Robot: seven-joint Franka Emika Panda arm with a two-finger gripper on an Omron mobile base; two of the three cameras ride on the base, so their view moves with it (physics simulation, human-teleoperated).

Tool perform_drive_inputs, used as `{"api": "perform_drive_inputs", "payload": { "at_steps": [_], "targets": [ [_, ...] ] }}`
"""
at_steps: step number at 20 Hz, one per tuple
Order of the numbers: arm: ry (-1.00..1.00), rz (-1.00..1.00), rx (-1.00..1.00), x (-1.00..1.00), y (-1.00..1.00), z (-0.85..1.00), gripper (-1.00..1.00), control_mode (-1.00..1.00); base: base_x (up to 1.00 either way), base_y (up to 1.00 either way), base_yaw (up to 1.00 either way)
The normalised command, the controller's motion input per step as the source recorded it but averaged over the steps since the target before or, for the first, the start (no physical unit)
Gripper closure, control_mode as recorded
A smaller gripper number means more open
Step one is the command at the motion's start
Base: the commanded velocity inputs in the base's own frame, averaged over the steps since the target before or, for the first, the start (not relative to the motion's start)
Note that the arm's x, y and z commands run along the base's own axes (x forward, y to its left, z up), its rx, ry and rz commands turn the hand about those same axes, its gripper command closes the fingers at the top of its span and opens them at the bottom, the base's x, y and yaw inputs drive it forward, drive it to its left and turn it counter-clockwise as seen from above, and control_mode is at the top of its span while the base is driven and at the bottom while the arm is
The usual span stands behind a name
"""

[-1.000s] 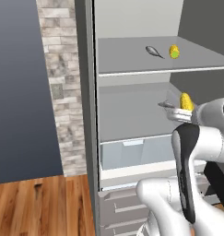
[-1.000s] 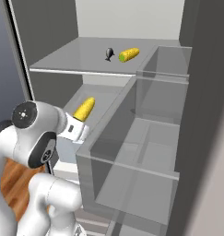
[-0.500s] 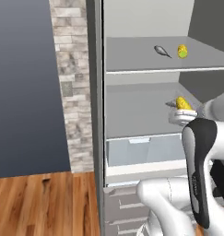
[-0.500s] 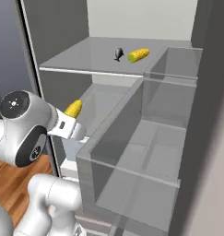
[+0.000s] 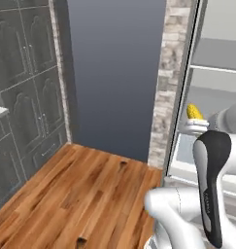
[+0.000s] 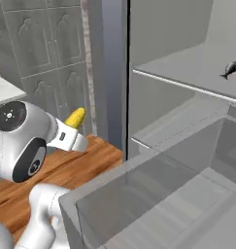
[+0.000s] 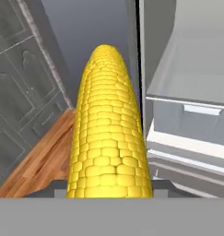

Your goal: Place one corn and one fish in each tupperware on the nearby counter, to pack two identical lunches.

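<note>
A yellow corn (image 7: 109, 138) stands upright in my gripper (image 6: 72, 127), which is shut on its lower end. The cob shows above the white hand in the left base view as corn (image 5: 194, 112), just outside the open fridge. It hangs over the wooden floor, apart from every shelf. A small dark fish (image 6: 229, 69) lies on the upper fridge shelf (image 6: 187, 68) at the far right. A corner of the white counter (image 6: 4, 90) shows at the left edge, over grey cabinet fronts. The tupperware is out of view.
The open fridge (image 6: 177, 160) with its clear drawer stands to my right. A stone-faced pillar (image 5: 169, 82) and a dark wall panel (image 5: 114, 73) lie ahead. Dark grey cabinet doors (image 5: 27, 87) line the left, with wooden floor (image 5: 80, 194) below.
Both base views have swung left, away from the fridge and towards the cabinets, so the camera has moved. The corn stays in my gripper.
</note>
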Motion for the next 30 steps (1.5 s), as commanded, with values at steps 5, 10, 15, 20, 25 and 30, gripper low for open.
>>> {"api": "perform_drive_inputs", "payload": {
  "at_steps": [5,10,15,20,25,30],
  "targets": [
    [0.0,0.0,0.0,0.0,0.0,0.0,1.0,1.0,-0.02,0.14,0.97],
    [0.0,0.0,0.0,0.0,0.0,0.0,1.0,1.0,0.0,0.11,0.97],
    [0.0,0.0,0.0,0.0,0.0,0.0,1.0,1.0,0.0,0.22,0.9],
    [0.0,0.0,0.0,0.0,0.0,0.0,1.0,1.0,0.0,0.21,0.89],
    [0.0,0.0,0.0,0.0,0.0,0.0,1.0,1.0,0.0,0.22,0.89],
    [0.0,0.0,0.0,0.0,0.0,0.0,1.0,1.0,0.0,0.18,0.94]
  ]
}}
